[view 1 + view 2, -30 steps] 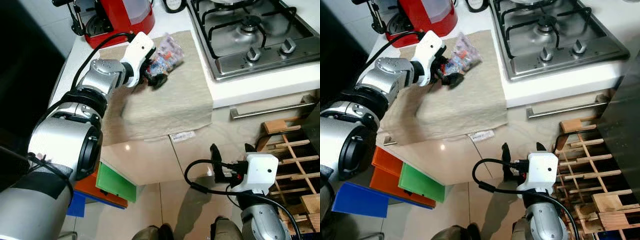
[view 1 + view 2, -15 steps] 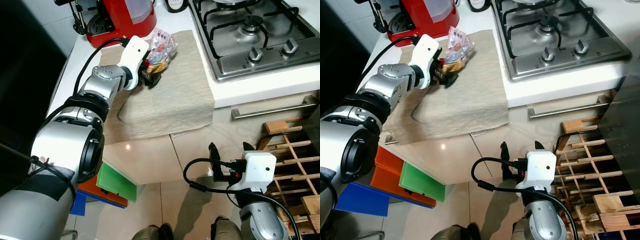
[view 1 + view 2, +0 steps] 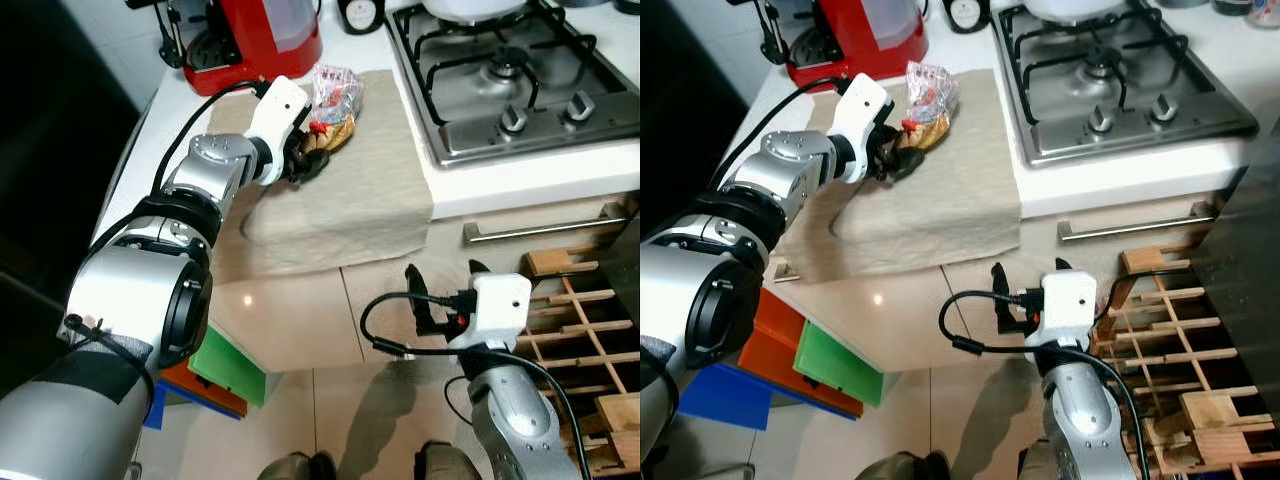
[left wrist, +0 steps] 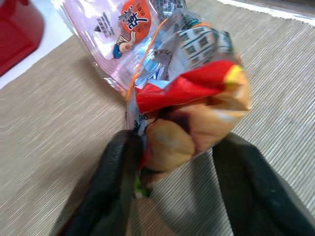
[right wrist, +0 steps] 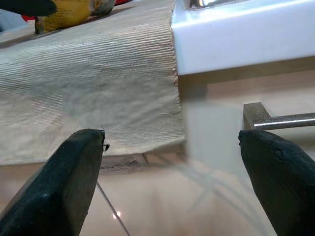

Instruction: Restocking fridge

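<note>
**Snack bag between open fingers for fridge run**

When closing on the snack bag (image 4: 183, 93), left gripper (image 3: 305, 160) should squeeze only lightly on the soft, crinkly packet, then lift straight off the beige cloth (image 3: 350, 200) to avoid dragging it along. Bag sits on that cloth beside the red appliance (image 3: 262, 40). Reaches forward over the counter, silver left arm bent at the elbow. Hangs low before the cabinet, right gripper (image 3: 440, 292), fingers spread, idle

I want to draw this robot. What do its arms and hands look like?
Both arms are shiny silver with round joints. Each wrist has a white box with a black cable looping out. The left hand and right hand each have two long black fingers.
</note>
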Controlling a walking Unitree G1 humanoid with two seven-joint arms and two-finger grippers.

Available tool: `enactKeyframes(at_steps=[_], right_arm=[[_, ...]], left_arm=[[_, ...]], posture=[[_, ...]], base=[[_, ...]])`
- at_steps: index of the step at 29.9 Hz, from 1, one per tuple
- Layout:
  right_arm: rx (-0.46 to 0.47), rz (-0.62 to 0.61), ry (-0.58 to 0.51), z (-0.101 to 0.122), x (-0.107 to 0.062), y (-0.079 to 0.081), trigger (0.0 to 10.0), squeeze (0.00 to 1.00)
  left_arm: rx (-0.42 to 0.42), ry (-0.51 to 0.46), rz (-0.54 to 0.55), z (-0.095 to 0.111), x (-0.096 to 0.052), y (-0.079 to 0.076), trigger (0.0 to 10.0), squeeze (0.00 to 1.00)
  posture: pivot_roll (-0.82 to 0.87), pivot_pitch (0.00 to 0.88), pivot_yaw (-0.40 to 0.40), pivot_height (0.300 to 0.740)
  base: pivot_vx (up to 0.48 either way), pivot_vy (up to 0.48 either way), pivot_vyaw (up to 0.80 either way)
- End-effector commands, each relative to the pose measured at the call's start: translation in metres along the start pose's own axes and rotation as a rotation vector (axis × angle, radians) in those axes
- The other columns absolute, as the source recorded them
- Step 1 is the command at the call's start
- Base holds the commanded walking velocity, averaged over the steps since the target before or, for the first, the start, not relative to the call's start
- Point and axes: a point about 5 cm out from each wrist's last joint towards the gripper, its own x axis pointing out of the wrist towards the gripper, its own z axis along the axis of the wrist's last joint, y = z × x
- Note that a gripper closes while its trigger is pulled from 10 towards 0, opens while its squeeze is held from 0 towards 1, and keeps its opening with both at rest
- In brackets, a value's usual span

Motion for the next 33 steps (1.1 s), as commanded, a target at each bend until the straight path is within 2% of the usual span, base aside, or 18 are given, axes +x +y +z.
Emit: enactKeyframes(at_steps=[1,6,7,11,12,13,14,16,17,18,21,26,29,33], right_arm=[[0.021,0.008,0.004,-0.002,0.000,0.002,10.0,0.00],[0.024,0.008,0.000,-0.003,0.003,0.003,10.0,0.00],[0.027,0.011,-0.001,-0.005,0.005,0.004,10.0,0.00],[0.030,0.015,-0.002,-0.006,0.008,0.004,10.0,0.00],[0.030,0.016,-0.001,-0.006,0.009,0.004,10.0,0.00],[0.030,0.017,-0.001,-0.007,0.010,0.004,10.0,0.00],[0.030,0.022,-0.003,-0.006,0.011,0.004,10.0,0.00],[0.028,0.032,-0.006,-0.006,0.014,0.005,10.0,0.00],[0.027,0.039,-0.009,-0.006,0.015,0.005,10.0,0.00],[0.027,0.042,-0.010,-0.007,0.016,0.005,10.0,0.00],[0.025,0.054,-0.013,-0.007,0.018,0.007,10.0,0.00],[0.025,0.057,-0.016,-0.007,0.019,0.007,10.0,0.00],[0.024,0.060,-0.019,-0.007,0.019,0.007,10.0,0.00],[0.023,0.057,-0.023,-0.006,0.017,0.008,10.0,0.00]], left_arm=[[-0.005,-0.003,0.027,-0.004,-0.009,0.012,0.0,0.00],[0.029,-0.021,0.050,0.004,-0.016,0.022,0.0,0.00],[0.063,0.001,0.044,0.003,-0.020,0.027,0.0,0.00],[0.121,0.097,-0.021,-0.011,-0.026,0.029,0.0,0.00],[0.143,0.125,-0.021,-0.016,-0.028,0.030,0.5,0.00],[0.159,0.144,-0.020,-0.019,-0.030,0.031,0.5,0.00],[0.173,0.154,0.009,-0.020,-0.033,0.036,10.0,0.00],[0.186,0.140,0.071,-0.014,-0.040,0.046,10.0,0.00],[0.208,0.119,0.102,-0.007,-0.045,0.054,10.0,0.85],[0.221,0.106,0.110,-0.001,-0.047,0.056,10.0,1.00],[0.257,0.055,0.117,0.020,-0.052,0.062,10.0,1.00],[0.265,0.015,0.123,0.033,-0.051,0.061,10.0,1.00],[0.264,-0.035,0.104,0.044,-0.044,0.054,10.0,1.00],[0.264,-0.043,0.098,0.043,-0.036,0.045,10.0,1.00]], posture=[[-0.19,0.027,0.200,0.740],[-0.19,0.011,0.202,0.740],[-0.18,0.000,0.201,0.740],[-0.17,0.000,0.196,0.740],[-0.17,0.000,0.194,0.740],[-0.16,0.000,0.192,0.740],[-0.16,0.000,0.189,0.740],[-0.15,0.000,0.185,0.740],[-0.14,0.000,0.180,0.740],[-0.14,0.000,0.177,0.740],[-0.13,0.000,0.174,0.740],[-0.13,0.000,0.172,0.740],[-0.14,0.000,0.173,0.740],[-0.15,0.000,0.179,0.740]], base=[[0.000,0.000,0.00],[0.000,0.000,0.00],[0.000,0.000,0.00],[0.000,0.000,0.00],[0.000,0.000,0.00],[0.000,0.000,0.00],[0.000,0.000,0.00],[0.000,0.000,0.00],[0.000,0.000,0.00],[0.000,0.000,0.00],[0.000,0.000,0.00],[0.000,0.000,0.00],[0.000,0.000,0.00],[0.000,0.000,0.00]])
